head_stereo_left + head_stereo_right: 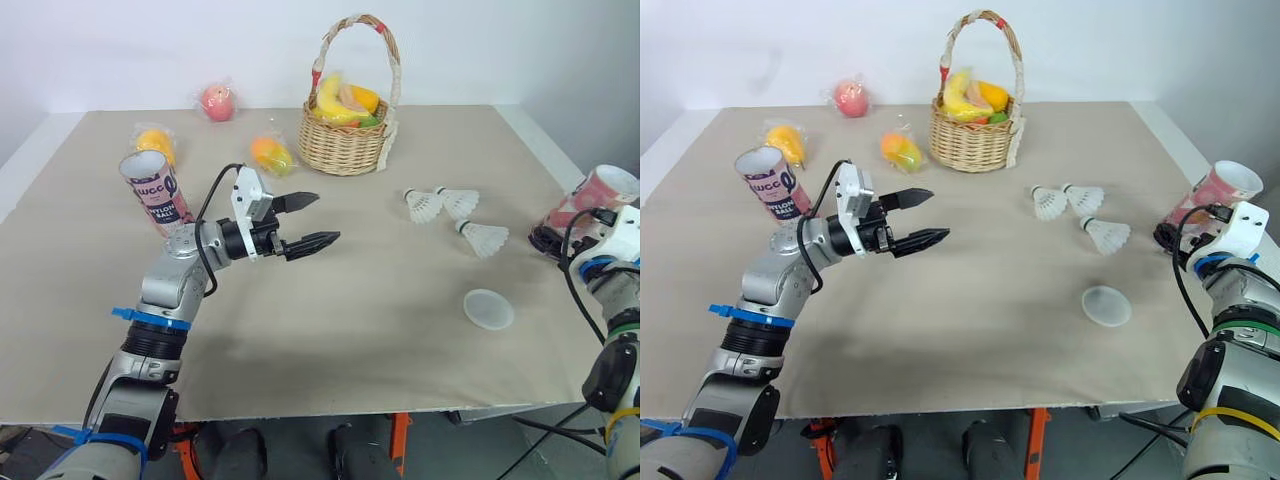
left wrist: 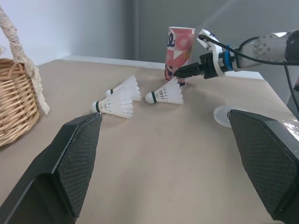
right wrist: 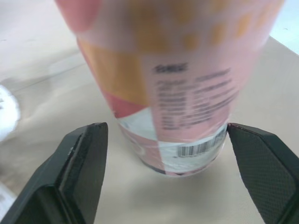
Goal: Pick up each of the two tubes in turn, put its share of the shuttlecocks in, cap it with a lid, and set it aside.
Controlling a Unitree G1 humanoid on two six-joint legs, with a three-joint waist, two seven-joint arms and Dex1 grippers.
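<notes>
Head view, left tube [image 1: 155, 192]: stands near the left edge of the table [image 1: 350, 340], mouth open, no lid on it.
Head view, left gripper [image 1: 322, 218]: hangs above the cloth just right of the left tube, fingers spread wide, nothing between them.
Head view, shuttlecocks [image 1: 424, 205]: 3 lie on the cloth right of centre, 2 of them side by side and the third shuttlecock [image 1: 483, 238] just beside them, nearer the robot.
Head view, lid [image 1: 488, 309]: lies flat on the cloth, nearer the robot than the shuttlecocks and apart from them.
Head view, right tube [image 1: 598, 192]: stands at the table's right edge, mouth open, uncapped.
Head view, right gripper [image 1: 546, 238]: low at the foot of the right tube.
Head view, basket [image 1: 347, 140]: at the far side of the table, with a banana and other fruit in it.
Head view, wrapped fruits [image 1: 218, 101]: 3 lie on the far left part of the cloth.
Left wrist view, left gripper: both fingers far apart and empty, with the 3 shuttlecocks, the lid and the right tube beyond them.
Left wrist view, right gripper: reaches to the right tube's base.
Right wrist view, right gripper: fingers wide, 1 on each side of the right tube's lower part. A thin gap shows on one side, while the other finger sits right at the tube's edge.
</notes>
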